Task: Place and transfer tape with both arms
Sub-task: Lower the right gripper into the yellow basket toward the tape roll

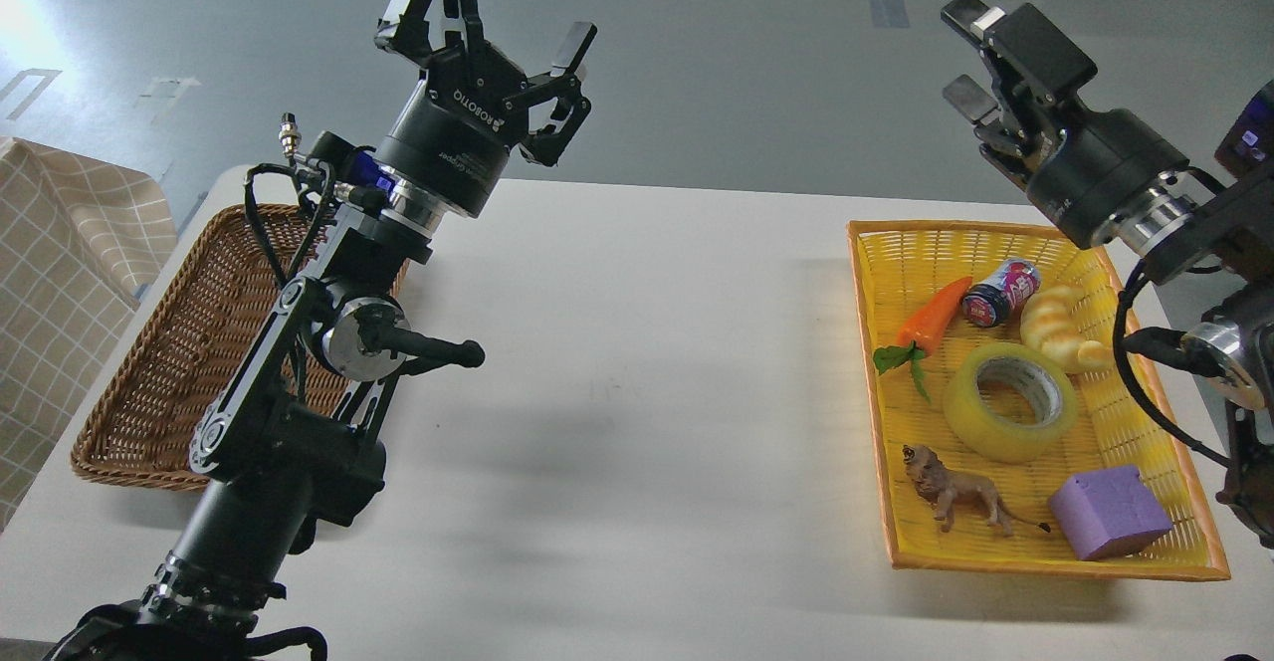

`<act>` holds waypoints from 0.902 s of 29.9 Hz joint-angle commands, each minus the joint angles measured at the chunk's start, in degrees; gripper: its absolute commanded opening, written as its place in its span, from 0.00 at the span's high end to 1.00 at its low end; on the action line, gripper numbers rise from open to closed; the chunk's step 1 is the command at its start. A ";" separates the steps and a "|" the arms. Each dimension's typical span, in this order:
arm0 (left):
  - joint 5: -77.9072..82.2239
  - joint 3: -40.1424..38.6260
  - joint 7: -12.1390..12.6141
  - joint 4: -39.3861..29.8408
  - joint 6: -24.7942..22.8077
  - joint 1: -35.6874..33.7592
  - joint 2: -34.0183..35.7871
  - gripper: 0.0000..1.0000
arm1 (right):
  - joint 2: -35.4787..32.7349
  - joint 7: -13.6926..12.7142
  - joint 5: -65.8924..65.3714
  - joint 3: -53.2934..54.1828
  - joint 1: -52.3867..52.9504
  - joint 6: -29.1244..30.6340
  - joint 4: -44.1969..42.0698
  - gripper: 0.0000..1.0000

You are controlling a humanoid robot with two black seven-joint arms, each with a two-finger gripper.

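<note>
The tape (1010, 401) is lying flat inside the yellow basket (1174, 462) at the right side of the white table (637, 362), its whitish core facing upward. Around it in the same basket, a toy carrot (931, 321) is resting just to its upper left, a small can (998, 293) is lying on its side beyond it, and a croissant-shaped toy (1060, 330) is sitting just beside its upper right edge. A toy lion (955, 492) is standing near the front of the basket, and a purple block (1108, 513) is sitting to the right of the lion, both just in front of the tape. The left end effector (498, 29) is hanging raised over the far left part of the table, well apart from the tape, with its two fingers spread wide and gripping nothing. Beneath that arm, a brown wicker basket (169, 372) is resting at the left edge of the table. The right end effector (970, 49) is hovering above the far end of the yellow basket, also clear of the tape, its two fingers standing apart with a visible gap between them and nothing caught there. A checked cloth (60, 273) is showing at the far left, off the table.
</note>
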 commanded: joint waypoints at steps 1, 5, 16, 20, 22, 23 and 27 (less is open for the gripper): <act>0.01 0.01 0.00 0.10 -0.01 0.02 -0.01 0.02 | -3.15 0.04 -6.84 0.23 -1.61 -0.28 -0.25 0.00; 0.01 0.01 0.00 0.18 0.08 0.02 -0.01 0.02 | -5.63 0.22 -5.97 1.99 -2.76 -0.02 0.89 0.00; 0.01 0.01 0.00 0.27 0.08 0.99 -0.01 0.02 | -14.59 5.66 6.68 12.19 -9.53 1.00 0.28 0.00; 0.09 0.10 0.00 0.27 0.08 0.99 -0.01 0.02 | -16.08 6.02 5.98 12.19 -12.77 1.00 -0.95 0.00; 0.09 0.10 0.00 0.27 0.08 0.99 -0.01 0.02 | -18.09 6.02 3.71 12.10 -13.57 1.00 -0.95 0.00; 0.09 0.10 0.00 0.27 0.08 0.99 -0.01 0.02 | -18.81 6.02 -0.40 11.75 -13.75 1.00 -0.87 0.00; 0.09 0.10 0.00 0.27 0.08 1.08 -0.01 0.02 | -17.76 5.75 -11.93 10.43 -13.83 1.00 0.10 0.00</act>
